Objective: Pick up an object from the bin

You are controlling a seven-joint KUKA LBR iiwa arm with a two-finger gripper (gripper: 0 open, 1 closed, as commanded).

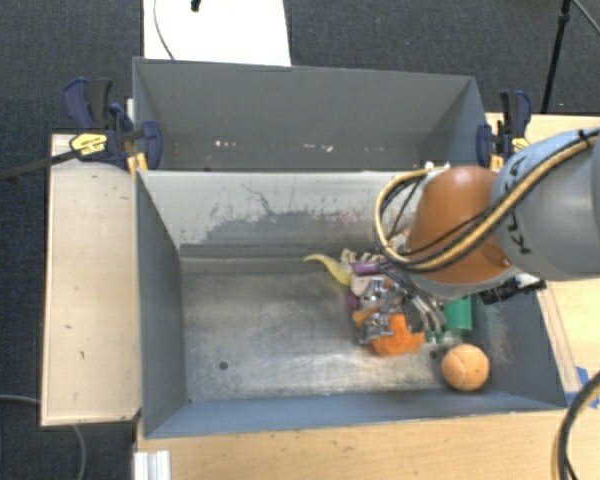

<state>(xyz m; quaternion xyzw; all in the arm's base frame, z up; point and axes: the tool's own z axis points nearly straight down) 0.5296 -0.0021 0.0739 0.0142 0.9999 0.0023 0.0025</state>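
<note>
The metal gripper [382,313] hangs low in the grey bin [240,338] over a small heap; how wide it stands cannot be told. Just under it lies a rounded orange lump [400,343]. Beyond it curls a smooth yellow piece [330,265]. A green block [460,314] sits beside it, and a matte tan ball [465,367] lies near, apart

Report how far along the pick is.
Done: the gripper is low in the grey bin, among the things near its right side. In hand: it sits just above a bright orange thing; a grip cannot be made out. Left: lifting one thing out. The tan ball, green block and yellow curved piece lie on the floor.
</note>
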